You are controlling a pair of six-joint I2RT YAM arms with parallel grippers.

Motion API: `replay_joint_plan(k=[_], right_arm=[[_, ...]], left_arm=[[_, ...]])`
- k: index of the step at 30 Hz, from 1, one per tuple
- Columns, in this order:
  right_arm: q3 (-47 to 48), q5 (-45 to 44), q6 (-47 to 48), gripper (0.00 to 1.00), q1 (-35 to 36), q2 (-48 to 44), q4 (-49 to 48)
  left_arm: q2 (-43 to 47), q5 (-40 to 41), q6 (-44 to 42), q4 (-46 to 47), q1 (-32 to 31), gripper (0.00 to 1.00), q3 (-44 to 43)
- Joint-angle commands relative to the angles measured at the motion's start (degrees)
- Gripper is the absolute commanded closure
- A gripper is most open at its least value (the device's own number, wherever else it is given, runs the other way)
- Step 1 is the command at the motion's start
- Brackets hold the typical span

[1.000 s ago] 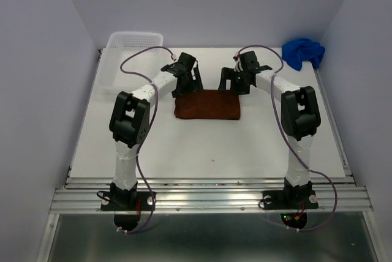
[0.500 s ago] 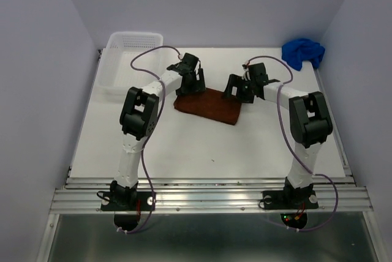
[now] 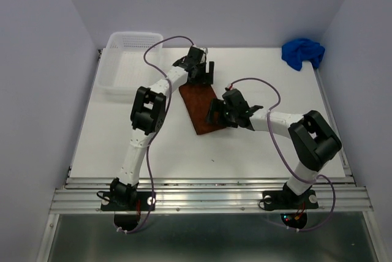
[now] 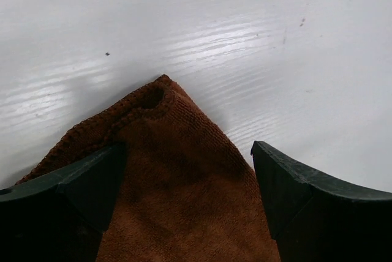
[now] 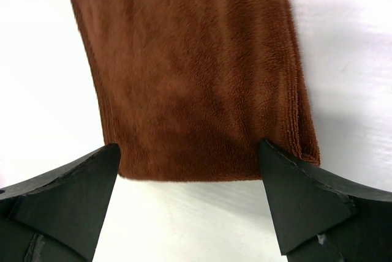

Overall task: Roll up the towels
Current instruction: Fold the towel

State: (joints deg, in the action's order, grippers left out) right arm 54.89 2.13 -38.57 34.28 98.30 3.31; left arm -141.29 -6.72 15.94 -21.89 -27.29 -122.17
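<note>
Left fingers (image 4: 67, 194), right fingers (image 5: 58, 194): spread wide, empty. Brown towel (image 3: 199, 108): judged limp, light; to be pinched at its 6 o'clock edge.

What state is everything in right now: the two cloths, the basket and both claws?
brown towel: flat folded strip, not rolled.
blue towel: crumpled heap, far right corner.
basket: upright, far left corner.
left gripper: open, astride the brown towel's far end.
right gripper: open, astride its near end.
</note>
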Motion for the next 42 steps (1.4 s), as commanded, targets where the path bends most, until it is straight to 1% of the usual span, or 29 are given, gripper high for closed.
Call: replay_joint_plan(k=[1, 2, 5, 7, 12, 18, 21, 22, 23, 26, 27, 29, 30, 31, 32, 33, 34, 35, 36, 37, 40, 41, 42], right_arm=[[-2.16, -2.93, -6.17, 0.00, 2.54, -1.53, 6.89], [-2.42, -0.57, -6.08, 0.00, 4.02, -1.62, 6.10], [-1.81, 1.46, -6.08, 0.00, 6.05, -0.48, 4.60], [-1.28, 3.22, -6.17, 0.00, 6.06, 1.09, 3.72], [-1.02, 4.46, -6.35, 0.00, 8.33, 2.07, 0.39], [2.41, 2.62, -3.19, 0.00, 11.42, 1.90, 0.73], [3.20, -1.86, -2.48, 0.00, 11.95, 0.76, 3.27], [3.29, -4.83, -1.35, 0.00, 11.95, -1.08, 3.54], [3.46, -5.03, -0.38, 0.00, 11.95, -1.79, 3.98], [6.71, -4.77, 5.59, 0.00, 11.95, -4.08, 8.45], [6.89, -4.85, 9.70, 0.00, 11.95, -5.04, 8.64], [5.84, -3.99, 14.98, 0.00, 11.95, -9.51, 7.86], [5.40, -3.63, 20.67, 0.00, 11.95, -11.36, 7.76], [4.27, -3.89, 23.51, 0.00, 11.95, -14.86, 7.33], [3.65, -2.67, 27.28, 0.00, 11.95, -16.29, 6.45], [3.47, -1.35, 33.49, 0.00, 11.95, -17.60, 6.53], [3.38, -1.86, 34.51, 0.00, 11.95, -18.57, 6.10], [3.99, -5.26, 36.26, 0.00, 11.95, -19.63, 5.74], [4.78, -6.51, 39.94, 0.00, 11.95, -19.64, 5.83], [5.48, -7.74, 41.45, 0.00, 11.95, -19.64, 5.66], [7.85, -5.92, 50.15, 0.00, 10.29, -18.50, 4.95], [8.64, -5.04, 52.26, 0.00, 9.58, -17.89, 5.04], [10.48, -3.64, 55.32, 0.00, 7.40, -16.66, 4.95]], left_arm=[[-4.08, -4.96, -2.50, 0.09, -1.71, 0.04, -2.46], [-4.16, -4.97, -2.50, 0.70, -2.24, 0.04, -2.29], [-4.95, -5.49, -2.94, 1.94, -3.82, 0.04, -2.11], [-5.22, -6.02, -2.85, 2.29, -4.52, 0.04, -2.02], [-4.78, -7.17, -2.85, 4.66, -5.05, 0.04, -0.26], [-5.31, -6.99, -1.79, 4.75, -5.06, 0.03, -2.28], [-4.87, -4.28, -1.36, 2.39, -4.97, 0.01, -3.69], [-3.82, -3.22, -1.27, 2.12, -4.79, 0.01, -3.95], [-3.20, -3.21, -1.27, 1.85, -4.62, 0.01, -4.04], [0.04, -2.60, -0.04, 0.89, -3.65, 0.01, -4.66], [1.01, -2.16, 0.83, 0.27, -3.39, 0.01, -4.74], [4.35, -1.02, 1.02, -0.17, -2.51, 0.01, -4.66], [5.40, -0.49, 1.19, -0.78, -2.25, 0.01, -4.57], [6.63, 0.38, 1.11, -1.05, -2.07, 0.01, -4.48], [8.99, 0.83, 0.85, -1.40, -1.81, 0.01, -4.31], [10.15, 1.62, 0.93, -1.75, -1.80, 0.01, -4.13], [11.47, 3.45, 1.02, -1.93, -1.80, 0.01, -3.87], [13.65, 4.34, 1.45, -2.45, -1.72, 0.01, -3.60], [14.72, 6.09, 2.24, -3.94, -1.45, 0.01, -3.52], [15.95, 8.11, 2.94, -4.73, -1.28, 0.01, -3.34], [21.57, 11.46, 4.71, -4.74, -0.14, 0.01, 1.13], [24.46, 12.16, 5.32, -4.65, 0.30, 0.01, 4.10], [25.88, 13.39, 6.72, -4.83, 1.18, 0.01, 7.35]])
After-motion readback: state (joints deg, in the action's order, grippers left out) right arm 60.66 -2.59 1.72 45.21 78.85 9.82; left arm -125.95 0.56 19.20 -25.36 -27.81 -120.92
